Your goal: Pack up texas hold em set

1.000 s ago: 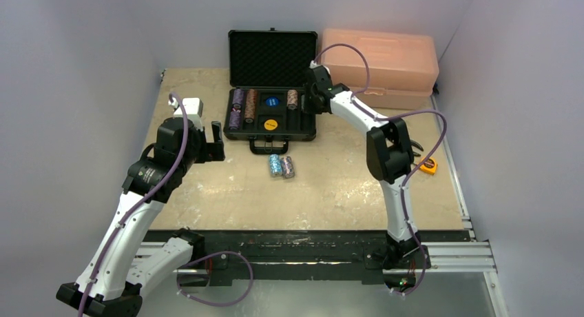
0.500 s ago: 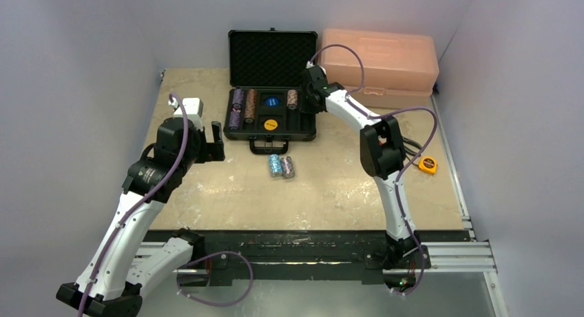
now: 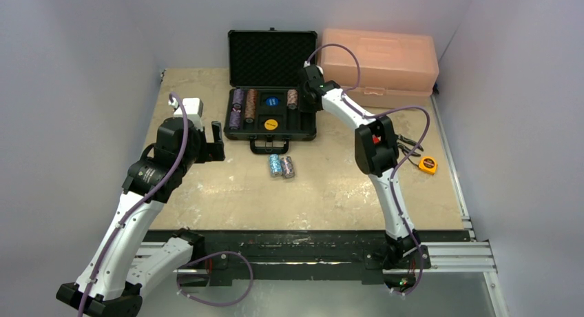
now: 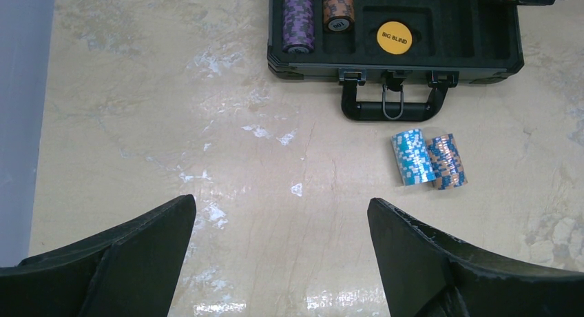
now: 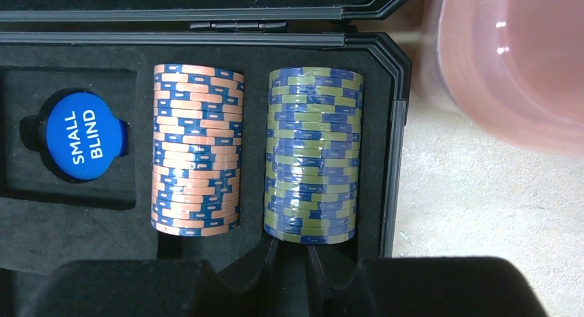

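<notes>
Tabletop (image 3: 206,186) of beige, mottled board with scuffed white patches, enclosed by pale grey walls (image 3: 82,55) on three sides. Black poker case (image 3: 275,136) lies open at the far centre, its foam-lined lid (image 3: 272,55) upright and its handle (image 3: 265,146) turned toward the arms. Filled slots hold purple stacks (image 3: 237,100), a brown stack (image 3: 251,105), a salmon-and-blue stack (image 5: 197,148) and, in the rightmost slot, an olive-and-blue stack (image 5: 313,155). A blue "small blind" button (image 5: 82,136) and a yellow "big blind" button (image 4: 394,36) sit in the middle recesses.

Outside the case, a blue stack (image 4: 412,157) and an orange-and-blue stack (image 4: 446,161) lie on their sides, touching each other, on the bare board just in front of the handle.

Pink plastic box (image 3: 386,62) stands just beside the case's right end. A yellow tape measure (image 3: 428,165) lies near the right arm's elbow.

Right gripper (image 5: 295,251) hangs over the near end of the olive-and-blue stack, fingers drawn together and holding nothing. Left gripper (image 4: 280,203) hovers over bare board, well apart from the case, fingers spread wide and empty
</notes>
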Available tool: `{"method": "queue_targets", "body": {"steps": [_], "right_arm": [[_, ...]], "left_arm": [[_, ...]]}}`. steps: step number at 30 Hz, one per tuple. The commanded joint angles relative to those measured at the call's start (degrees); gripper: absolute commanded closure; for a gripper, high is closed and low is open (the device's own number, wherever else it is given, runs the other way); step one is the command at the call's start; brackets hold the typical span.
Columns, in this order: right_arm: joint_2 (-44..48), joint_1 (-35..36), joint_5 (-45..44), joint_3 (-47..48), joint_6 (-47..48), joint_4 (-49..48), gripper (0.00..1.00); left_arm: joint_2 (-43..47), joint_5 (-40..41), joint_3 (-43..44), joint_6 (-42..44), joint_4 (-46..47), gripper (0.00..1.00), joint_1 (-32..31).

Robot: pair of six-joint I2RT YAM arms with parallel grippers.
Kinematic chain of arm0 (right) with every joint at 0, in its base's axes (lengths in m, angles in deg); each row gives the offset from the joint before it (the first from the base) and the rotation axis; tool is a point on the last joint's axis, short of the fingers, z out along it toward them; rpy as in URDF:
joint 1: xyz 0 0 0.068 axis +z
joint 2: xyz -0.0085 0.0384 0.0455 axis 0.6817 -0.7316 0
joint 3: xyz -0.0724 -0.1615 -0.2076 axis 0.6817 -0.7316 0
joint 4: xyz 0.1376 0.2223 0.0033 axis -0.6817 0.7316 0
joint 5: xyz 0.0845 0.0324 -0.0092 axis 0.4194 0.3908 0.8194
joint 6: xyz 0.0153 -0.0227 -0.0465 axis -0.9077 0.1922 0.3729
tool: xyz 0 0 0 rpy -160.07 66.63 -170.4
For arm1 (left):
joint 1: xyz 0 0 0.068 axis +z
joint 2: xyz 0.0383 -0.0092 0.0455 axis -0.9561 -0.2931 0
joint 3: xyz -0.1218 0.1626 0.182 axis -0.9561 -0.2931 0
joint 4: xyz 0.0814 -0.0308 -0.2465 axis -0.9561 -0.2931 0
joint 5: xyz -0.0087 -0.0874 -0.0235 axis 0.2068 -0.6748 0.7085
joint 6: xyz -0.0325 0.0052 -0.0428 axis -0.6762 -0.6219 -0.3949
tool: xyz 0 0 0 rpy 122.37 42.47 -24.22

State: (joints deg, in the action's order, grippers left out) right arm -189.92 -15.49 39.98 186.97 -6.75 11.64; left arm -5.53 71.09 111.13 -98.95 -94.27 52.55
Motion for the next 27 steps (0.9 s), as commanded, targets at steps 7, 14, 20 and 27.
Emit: {"method": "queue_targets", "body": {"steps": [7,14,20,27], "right_arm": [[3.97,-0.65,-1.73,0.89,2.76,-6.46,0.69],[13.16,-0.56,0.29,-6.88,2.88,-9.20,0.45],[21.99,0.17,1.52,-14.84,2.47,-10.14,0.35],[37.33,0.25,2.05,-27.89,2.09,-11.47,0.20]], "left_arm": [[0.15,-0.96,0.65,1.06,1.91,0.04,-0.16],[0.09,-0.62,0.57,1.01,1.83,0.04,-0.16],[-0.18,-0.61,0.57,1.05,1.83,0.04,-0.16],[-1.66,-2.31,0.88,0.90,1.28,0.03,-0.16]]}}
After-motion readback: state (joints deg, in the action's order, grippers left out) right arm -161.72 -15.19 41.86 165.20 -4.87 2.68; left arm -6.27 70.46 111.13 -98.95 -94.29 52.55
